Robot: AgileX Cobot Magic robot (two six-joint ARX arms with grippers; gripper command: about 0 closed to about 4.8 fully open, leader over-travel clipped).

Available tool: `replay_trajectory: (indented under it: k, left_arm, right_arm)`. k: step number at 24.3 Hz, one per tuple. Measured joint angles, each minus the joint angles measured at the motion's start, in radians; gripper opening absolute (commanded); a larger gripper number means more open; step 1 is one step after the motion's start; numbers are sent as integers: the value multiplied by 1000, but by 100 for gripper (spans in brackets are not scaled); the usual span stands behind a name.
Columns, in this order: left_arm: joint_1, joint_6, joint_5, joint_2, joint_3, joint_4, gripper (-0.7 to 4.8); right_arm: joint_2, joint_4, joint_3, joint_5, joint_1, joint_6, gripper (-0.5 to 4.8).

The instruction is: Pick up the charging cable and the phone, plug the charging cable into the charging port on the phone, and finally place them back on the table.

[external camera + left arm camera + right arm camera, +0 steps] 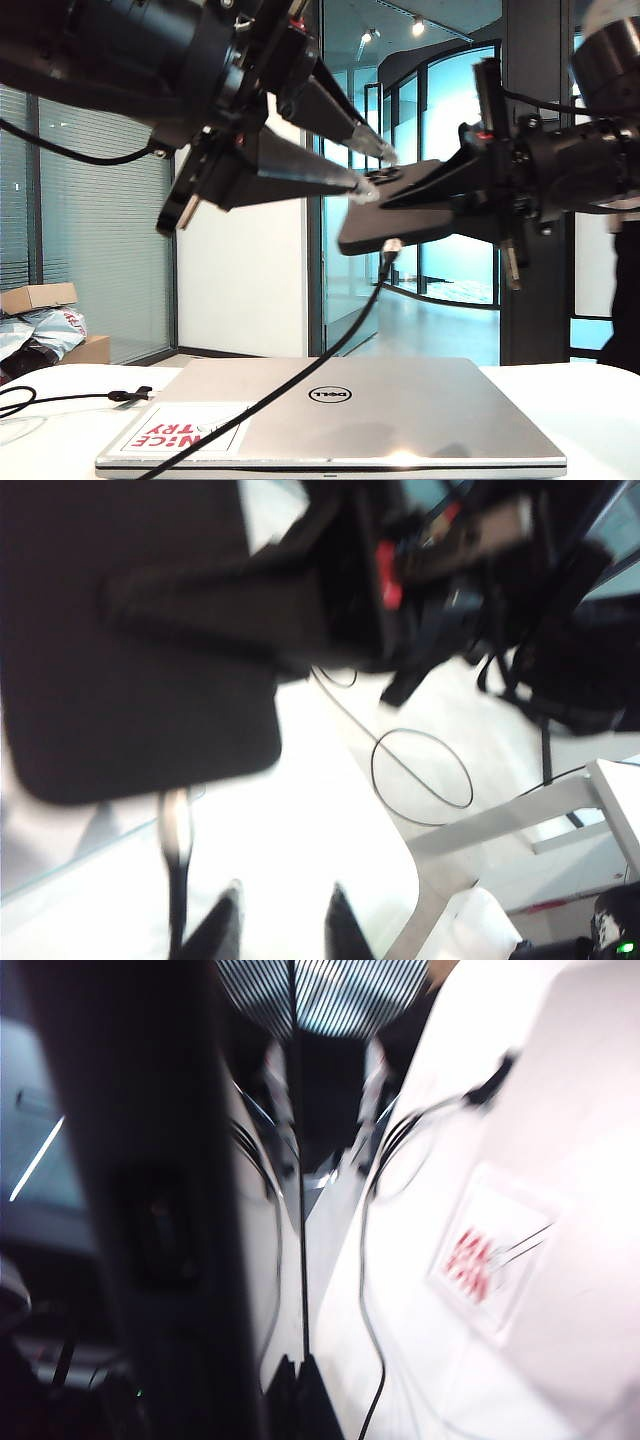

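Table (590, 400) is lying white and broad far beneath both my arms, bearing the closed silver laptop (340, 415), and everything that matters is hanging in the air above it. Next in size, the phone (400, 205) is sitting clamped in my right gripper (470, 190), whose jaws are closed on its far end; its long axis is running nearly level across the exterior view, and its free short edge is pointing toward my left arm. My left gripper (375, 170) is hovering just beside that free end, its jaws parted a little and, as far as I can judge, holding nothing; in its wrist view the fingertips (225, 920) are standing apart with the cord beside them. Smallest, the charging cable (300, 375) is hanging from the phone's free edge with its silvery plug (391, 248) seemingly seated there, then trailing down across the laptop lid to the table. I am judging that lowering comes next, and the right arm is carrying it.
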Motion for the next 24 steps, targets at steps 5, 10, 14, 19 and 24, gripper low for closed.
replay_trajectory:
  k: [5,10,14,19,24]
  left_arm:
    - [23,41,1,-114,0,-66,-6]
    - [117,85,0,-281,0,-205,-6]
    - [275,239,0,-388,23,-413,-6]
    - [462,427,-3,-397,99,-584,-6]
    - [488,464,-3,-397,101,-586,-6]
  right_arm:
    - [0,-34,1,14,-103,-1,-5]
    - [-6,-186,1,27,-251,-38,-5]
    - [-37,-436,18,61,-356,-202,-5]
    - [-32,-1150,257,321,-370,-698,-5]
    - [79,-1451,429,472,-372,-900,-5]
